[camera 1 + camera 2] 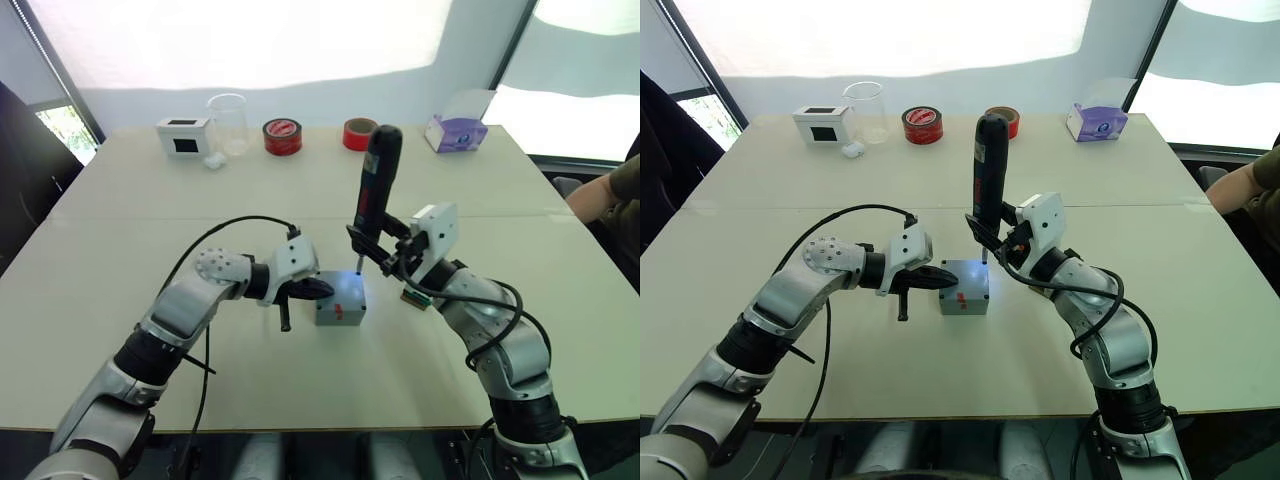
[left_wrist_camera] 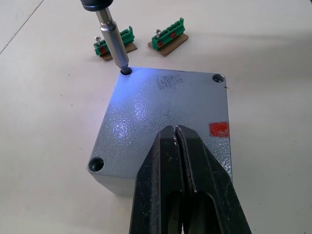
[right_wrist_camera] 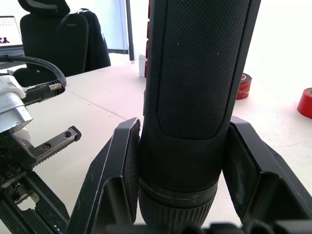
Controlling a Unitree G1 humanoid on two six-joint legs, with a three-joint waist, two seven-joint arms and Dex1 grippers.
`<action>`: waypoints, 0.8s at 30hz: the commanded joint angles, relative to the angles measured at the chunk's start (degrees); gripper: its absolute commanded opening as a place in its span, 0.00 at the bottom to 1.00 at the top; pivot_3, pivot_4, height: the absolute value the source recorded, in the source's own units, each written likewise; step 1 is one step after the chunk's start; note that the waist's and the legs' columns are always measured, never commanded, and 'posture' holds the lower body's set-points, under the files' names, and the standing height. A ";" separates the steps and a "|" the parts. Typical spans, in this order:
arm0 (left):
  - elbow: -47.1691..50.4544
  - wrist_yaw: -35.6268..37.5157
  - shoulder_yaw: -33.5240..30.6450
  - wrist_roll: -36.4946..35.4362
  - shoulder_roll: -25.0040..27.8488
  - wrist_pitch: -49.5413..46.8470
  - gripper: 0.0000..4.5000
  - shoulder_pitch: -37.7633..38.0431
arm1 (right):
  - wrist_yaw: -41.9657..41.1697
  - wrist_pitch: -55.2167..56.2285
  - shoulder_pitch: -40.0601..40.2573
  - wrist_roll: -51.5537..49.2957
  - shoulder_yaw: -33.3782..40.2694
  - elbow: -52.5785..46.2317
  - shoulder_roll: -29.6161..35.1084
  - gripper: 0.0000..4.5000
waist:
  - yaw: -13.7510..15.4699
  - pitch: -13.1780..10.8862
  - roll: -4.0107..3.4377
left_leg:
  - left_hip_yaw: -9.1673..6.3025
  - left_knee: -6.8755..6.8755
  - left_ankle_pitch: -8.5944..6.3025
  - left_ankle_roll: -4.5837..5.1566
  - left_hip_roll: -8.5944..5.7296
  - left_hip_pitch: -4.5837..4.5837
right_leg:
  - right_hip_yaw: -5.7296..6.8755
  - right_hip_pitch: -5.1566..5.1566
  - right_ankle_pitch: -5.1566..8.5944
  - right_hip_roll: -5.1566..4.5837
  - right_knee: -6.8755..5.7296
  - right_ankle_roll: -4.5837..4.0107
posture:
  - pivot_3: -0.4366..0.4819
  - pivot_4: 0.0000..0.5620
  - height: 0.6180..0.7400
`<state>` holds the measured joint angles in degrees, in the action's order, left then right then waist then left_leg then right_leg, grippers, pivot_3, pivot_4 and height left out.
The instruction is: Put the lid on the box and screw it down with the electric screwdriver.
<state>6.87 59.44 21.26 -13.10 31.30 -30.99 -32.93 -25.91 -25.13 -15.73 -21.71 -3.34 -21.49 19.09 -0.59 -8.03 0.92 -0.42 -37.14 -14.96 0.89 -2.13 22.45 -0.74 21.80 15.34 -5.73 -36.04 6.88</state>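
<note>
Already the lid (image 2: 165, 117) sits on the box (image 1: 340, 312) mid-bench. The right gripper (image 3: 180, 161) has its fingers clamped round the electric screwdriver (image 1: 378, 185), upright, bit in the lid's 1 o'clock corner hole. The left gripper (image 2: 178, 146), fingers closed and empty, presses the lid; other corners seemingly remain.

Strong daylight enters from the windows behind my surface (image 1: 120, 200); they blow out to white in both eye views, with soft shadows falling toward me. A blue-white glow pools on the lid (image 2: 161, 122) around the electric screwdriver (image 2: 113, 41) bit. My right wrist view is backlit and washed out behind.
</note>
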 commanded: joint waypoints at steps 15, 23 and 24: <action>-0.18 0.64 0.38 0.83 -0.50 0.48 0.00 -0.20 | -1.05 -2.98 4.62 1.72 -2.52 5.19 1.09 0.39 | 0.02 0.02 0.03 | -0.01 0.12 -0.02 -0.02 0.00 0.00 | 0.01 0.18 0.06 -0.30 0.10 -0.10 | 0.48 0.27 1.00; -0.87 0.53 0.35 0.91 -0.86 1.00 0.00 0.06 | -2.68 -3.74 0.55 -0.82 1.35 0.94 3.90 0.39 | 0.09 0.00 -0.01 | -0.01 0.20 -0.04 -0.03 -0.01 0.03 | 0.06 0.22 0.07 -0.41 0.22 -0.14 | 0.48 0.27 1.00; -0.98 0.54 0.28 0.93 -0.89 1.13 0.00 0.08 | -3.06 -4.71 -0.81 -1.96 2.55 -0.49 4.79 0.39 | 0.17 -0.03 -0.02 | -0.01 0.20 -0.04 -0.03 -0.01 0.06 | 0.06 0.25 0.08 -0.44 0.24 -0.15 | 0.48 0.27 1.00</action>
<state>6.35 59.75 21.30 -12.93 30.35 -30.15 -32.95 -28.25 -25.98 -16.82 -22.85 -1.96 -22.68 22.21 -0.42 -8.06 0.89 -0.43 -36.94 -15.00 0.86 -2.17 22.57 -0.66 22.09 15.42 -6.20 -35.79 6.73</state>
